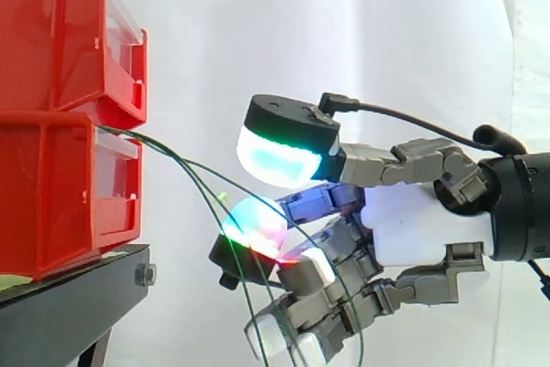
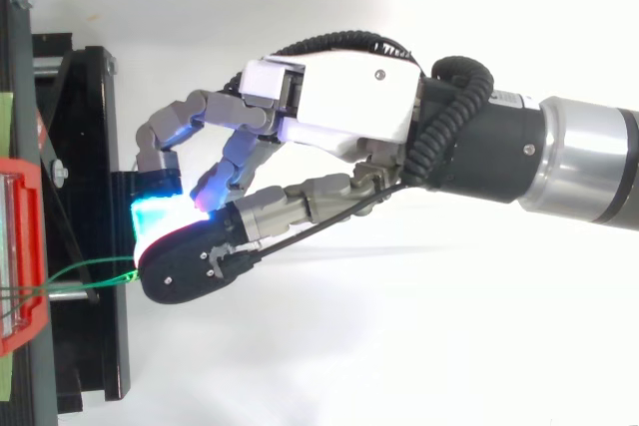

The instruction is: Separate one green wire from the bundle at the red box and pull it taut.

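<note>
Okay, side view, starting well to the left of the hand: 2 red bins (image 1: 51, 195) stacked one on the other, sitting on the black stand (image 1: 69, 298), which is lower than the hand and off to its left. The green wires (image 2: 95, 284) come out from the seam between the 2 bins as a small bundle and fan out on their way toward the hand. From the side I see them sagging in loose curves, not drawn straight. At least 1 strand runs into the front of the hand, and others droop past its underside and out of the bottom of the view. From above, the strands run from the bin's edge across the stand and end right at the tip of the hand.

Now the hand (image 1: 421, 229) itself: it points left at the bins, just short of them, not touching them. Whether it has a strand gripped or the strands merely pass through it, I can't tell. Behind it, to the right, the arm (image 2: 579, 162) runs off the edge, with the white curtain (image 1: 344, 23) behind everything.
</note>
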Controlling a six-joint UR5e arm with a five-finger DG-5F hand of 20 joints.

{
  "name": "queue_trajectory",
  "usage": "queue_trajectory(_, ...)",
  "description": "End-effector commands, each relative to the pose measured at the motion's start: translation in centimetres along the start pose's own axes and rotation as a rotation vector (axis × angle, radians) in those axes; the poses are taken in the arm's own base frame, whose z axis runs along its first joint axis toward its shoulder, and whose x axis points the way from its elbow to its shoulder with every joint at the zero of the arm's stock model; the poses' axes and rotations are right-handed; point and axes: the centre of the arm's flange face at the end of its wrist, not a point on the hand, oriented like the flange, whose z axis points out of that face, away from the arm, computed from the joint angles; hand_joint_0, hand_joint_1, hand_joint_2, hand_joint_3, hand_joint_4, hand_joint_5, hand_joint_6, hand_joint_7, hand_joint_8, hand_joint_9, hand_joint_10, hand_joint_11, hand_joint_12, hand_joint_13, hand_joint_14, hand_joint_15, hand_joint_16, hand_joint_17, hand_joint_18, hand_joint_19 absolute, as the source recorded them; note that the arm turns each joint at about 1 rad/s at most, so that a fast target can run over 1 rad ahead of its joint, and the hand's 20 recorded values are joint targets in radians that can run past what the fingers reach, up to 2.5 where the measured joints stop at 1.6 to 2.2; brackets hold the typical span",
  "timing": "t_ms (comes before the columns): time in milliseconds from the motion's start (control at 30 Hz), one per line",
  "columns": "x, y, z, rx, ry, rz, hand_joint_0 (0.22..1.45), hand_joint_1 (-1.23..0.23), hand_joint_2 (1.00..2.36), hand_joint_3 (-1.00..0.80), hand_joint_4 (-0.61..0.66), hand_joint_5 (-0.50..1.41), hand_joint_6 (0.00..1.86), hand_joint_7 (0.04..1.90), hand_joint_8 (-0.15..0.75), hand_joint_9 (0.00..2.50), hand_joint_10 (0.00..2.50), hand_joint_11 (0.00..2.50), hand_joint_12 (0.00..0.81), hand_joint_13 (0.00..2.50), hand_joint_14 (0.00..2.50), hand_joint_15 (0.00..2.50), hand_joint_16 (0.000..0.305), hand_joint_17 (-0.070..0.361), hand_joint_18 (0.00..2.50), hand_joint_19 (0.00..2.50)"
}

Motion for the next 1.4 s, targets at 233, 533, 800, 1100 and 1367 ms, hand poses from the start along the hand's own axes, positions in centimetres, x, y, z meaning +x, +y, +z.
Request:
queue_trajectory(233, 0.0, -0.1, 0.0, 0.000, 0.000, 0.000, 0.52, -0.64, 1.00, -0.49, 0.20, -0.21, 0.83, 1.17, 0.352, 1.15, 0.02, 1.29, 0.376, 1.09, 0.02, 0.63, 0.061, 0.137, 0.91, 0.43)
queue_trajectory(533, 0.0, -0.1, 0.0, 0.003, 0.000, -0.001, 0.53, -0.68, 1.00, -0.50, 0.20, -0.22, 0.83, 1.14, 0.338, 1.09, 0.01, 1.41, 0.378, 1.12, 0.02, 0.76, 0.061, 0.137, 0.90, 0.43)
queue_trajectory(800, 0.1, -0.1, 0.0, 0.003, 0.003, 0.002, 0.56, -0.72, 1.00, -0.47, 0.20, -0.22, 0.83, 1.13, 0.322, 1.05, 0.01, 1.74, 0.380, 1.17, 0.02, 1.00, 0.059, 0.134, 0.89, 0.45)
queue_trajectory(1100, 0.0, 0.6, -0.1, -0.005, 0.002, 0.005, 0.59, -0.65, 1.02, -0.33, 0.19, -0.22, 0.83, 1.13, 0.320, 1.06, 0.07, 1.85, 0.369, 1.19, 0.02, 1.06, 0.058, 0.131, 0.89, 0.48)
queue_trajectory(1367, -0.2, 1.2, -0.2, -0.015, -0.002, 0.005, 0.58, -0.59, 1.01, -0.39, 0.20, -0.21, 0.83, 1.13, 0.317, 1.08, 0.18, 1.85, 0.375, 1.21, 0.02, 1.08, 0.058, 0.131, 0.90, 0.48)
